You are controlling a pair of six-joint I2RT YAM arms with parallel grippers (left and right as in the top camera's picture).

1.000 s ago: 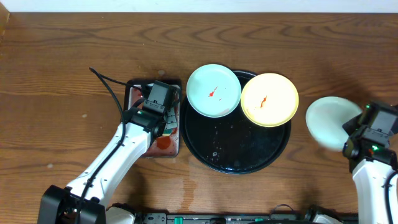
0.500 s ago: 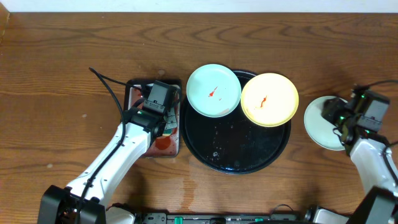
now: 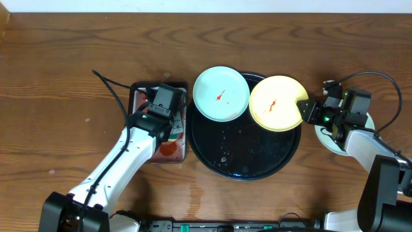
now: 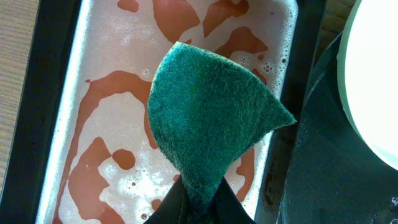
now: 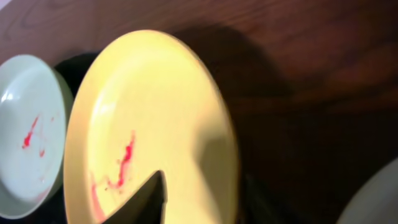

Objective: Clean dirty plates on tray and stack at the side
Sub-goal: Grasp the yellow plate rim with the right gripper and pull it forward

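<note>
A pale aqua plate (image 3: 221, 94) with a red smear and a yellow plate (image 3: 277, 103) with a red smear lean on the far rim of the round black tray (image 3: 244, 158). Another aqua plate (image 3: 324, 134) lies on the table right of the tray, partly under my right arm. My right gripper (image 3: 306, 111) is open at the yellow plate's right rim. In the right wrist view its jaws (image 5: 205, 196) straddle the yellow rim (image 5: 155, 112), one inside, one outside. My left gripper (image 4: 199, 202) is shut on a green sponge (image 4: 211, 118) over the small rectangular tray.
The small rectangular tray (image 3: 138, 96) left of the black tray holds foamy red-stained water (image 4: 112, 124). The black tray's wet floor (image 4: 323, 162) and the aqua plate's edge (image 4: 373, 81) lie just right of the sponge. A black cable (image 3: 112, 90) loops by the left arm.
My right gripper has left the aqua plate lying on the table at the right and moved left to the yellow plate's right rim. The left arm has not moved.
</note>
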